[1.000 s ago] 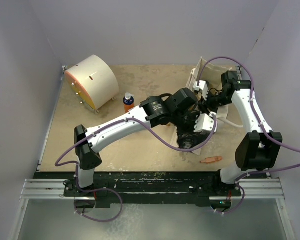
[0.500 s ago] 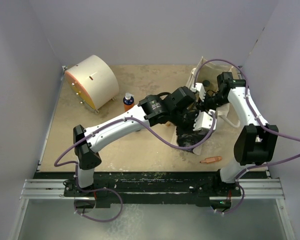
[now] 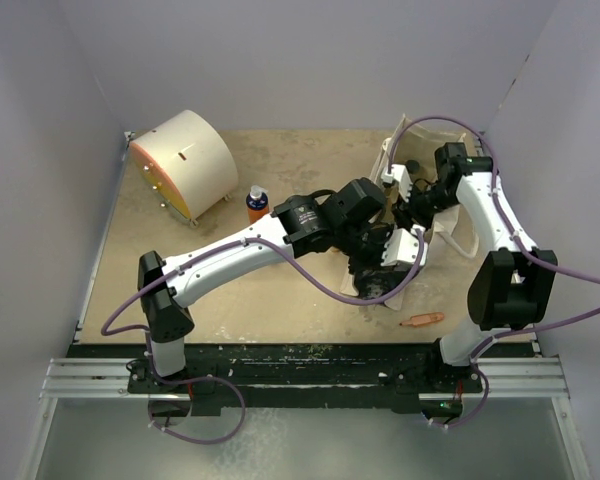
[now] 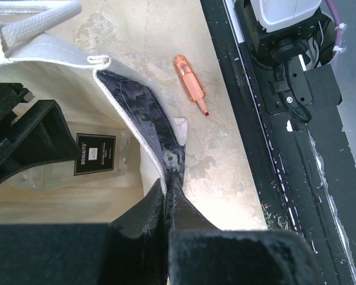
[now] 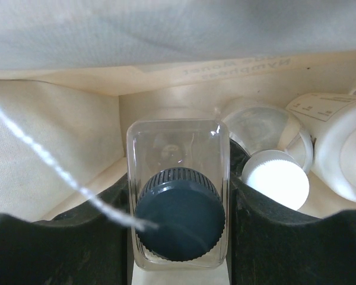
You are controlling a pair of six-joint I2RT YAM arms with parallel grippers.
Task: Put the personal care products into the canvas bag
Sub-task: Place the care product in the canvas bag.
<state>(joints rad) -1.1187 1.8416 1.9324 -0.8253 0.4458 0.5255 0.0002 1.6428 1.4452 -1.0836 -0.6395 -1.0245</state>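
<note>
Inside the canvas bag [image 4: 47, 83], at the table's [image 3: 280, 300] R side, your R gripper [image 5: 178, 190] has its fingers [image 5: 89, 225] about half spread and clamped on both sides of a clear squarish bottle [image 5: 178, 148]. Its black cap faces the wrist cam. The bottle is in the grip, down between the bag's cream walls.

Just R of it inside the bag you've got a clear bottle w/ white cap [image 5: 276, 178], and beside that a cream-white bottle [image 5: 344, 154] lying against the wall. A loose thread crosses the wrist view.

Your L gripper [image 4: 167, 190] is pinched tight on the bag's rim, at the edge where the dark printed panel meets the cream lining. A small black label shows on a clear bottle inside the bag.

Outside the bag: one blue and orange bottle w/ white cap [image 3: 257, 204] stands upright near table center, just R of the cream drum [image 3: 185, 165]. An orange pen-like stick [image 4: 190, 83] lies on the table near the front edge, close to the bag, not touching it.
</note>
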